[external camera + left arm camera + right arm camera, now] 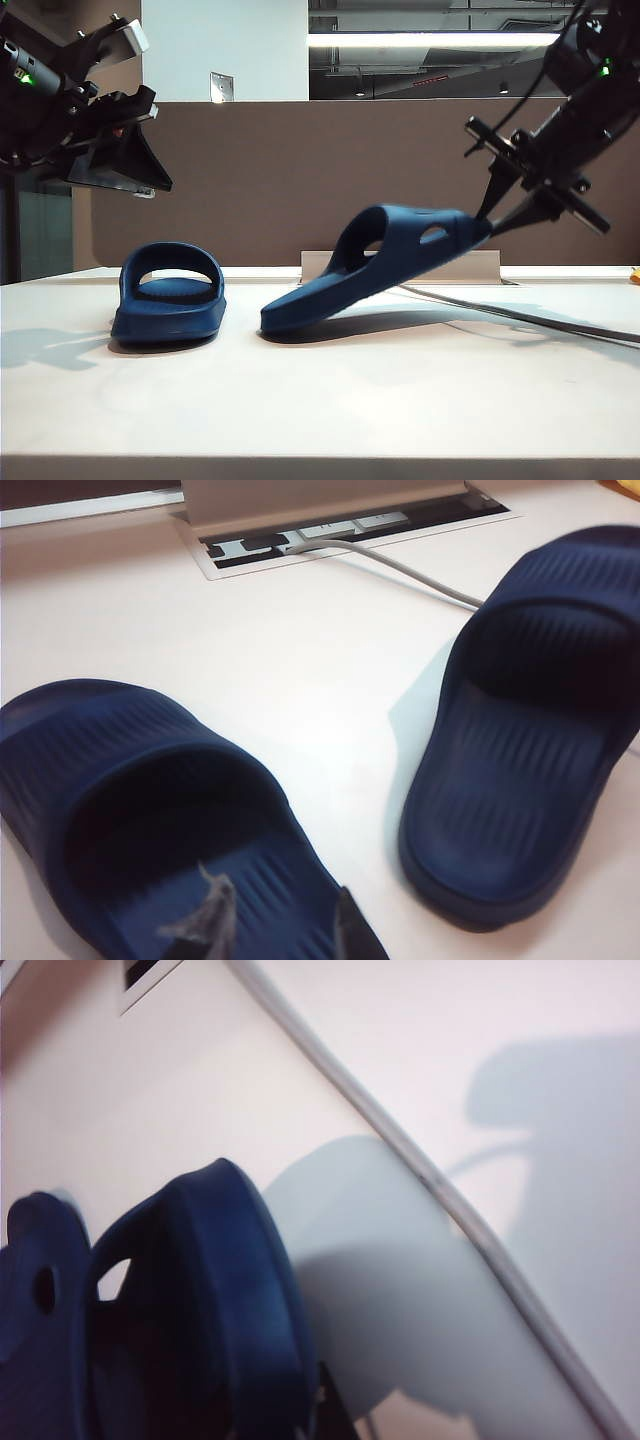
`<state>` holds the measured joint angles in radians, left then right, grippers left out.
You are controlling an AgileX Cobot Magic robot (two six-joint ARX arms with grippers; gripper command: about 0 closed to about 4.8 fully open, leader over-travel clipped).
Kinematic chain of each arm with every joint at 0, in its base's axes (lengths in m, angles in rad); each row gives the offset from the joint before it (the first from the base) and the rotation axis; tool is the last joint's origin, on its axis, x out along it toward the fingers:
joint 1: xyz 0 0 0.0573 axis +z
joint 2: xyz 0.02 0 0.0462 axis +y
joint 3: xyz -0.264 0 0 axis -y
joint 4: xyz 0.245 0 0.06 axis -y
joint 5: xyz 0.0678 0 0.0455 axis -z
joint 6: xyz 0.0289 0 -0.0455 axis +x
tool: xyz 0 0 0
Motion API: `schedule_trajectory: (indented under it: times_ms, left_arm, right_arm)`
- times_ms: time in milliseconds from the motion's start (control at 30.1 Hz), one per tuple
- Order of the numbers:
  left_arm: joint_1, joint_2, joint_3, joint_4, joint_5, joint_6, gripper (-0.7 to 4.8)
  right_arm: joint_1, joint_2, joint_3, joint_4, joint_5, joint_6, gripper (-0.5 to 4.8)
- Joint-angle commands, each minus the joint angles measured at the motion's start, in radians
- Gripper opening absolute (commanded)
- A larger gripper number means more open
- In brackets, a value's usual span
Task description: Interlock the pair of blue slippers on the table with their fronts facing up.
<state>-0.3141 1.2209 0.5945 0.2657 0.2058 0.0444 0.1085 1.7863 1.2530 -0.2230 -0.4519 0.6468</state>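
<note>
Two blue slippers are on the cream table (320,400). The left slipper (170,295) (150,810) lies flat, its strap arch up. Well above it hangs my left gripper (150,183) (280,925), open, nothing between its fingers. The right slipper (385,260) (540,750) (200,1300) is tilted: one end rests on the table and the other end is lifted to the right. My right gripper (490,222) (290,1410) is shut on that raised end. In the right wrist view only one dark finger (335,1405) shows beside the sole; the other is hidden behind the slipper.
A brown divider panel (300,170) stands along the table's back. A recessed cable slot (400,265) (340,525) sits at its foot. A grey cable (520,315) (400,565) (450,1200) runs from the slot across the table to the right, under the raised slipper.
</note>
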Motion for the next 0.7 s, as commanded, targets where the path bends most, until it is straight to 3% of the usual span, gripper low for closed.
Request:
schedule_trajectory:
  times_ms: [33,232,697]
  left_arm:
    - [0.0,-0.003,0.004,0.005,0.0,-0.003,1.28]
    - [0.0,-0.003,0.004,0.006,-0.001,-0.003,1.28]
    - [0.0,-0.003,0.004,0.02,-0.003,0.001,1.28]
  right_arm:
    - [0.006,-0.028,-0.068,0.164,0.024,0.096,0.4]
    - [0.018,-0.055,-0.171,0.305,0.069,0.183,0.4]
    - [0.069,-0.058,-0.207,0.197,0.221,0.152,0.4]
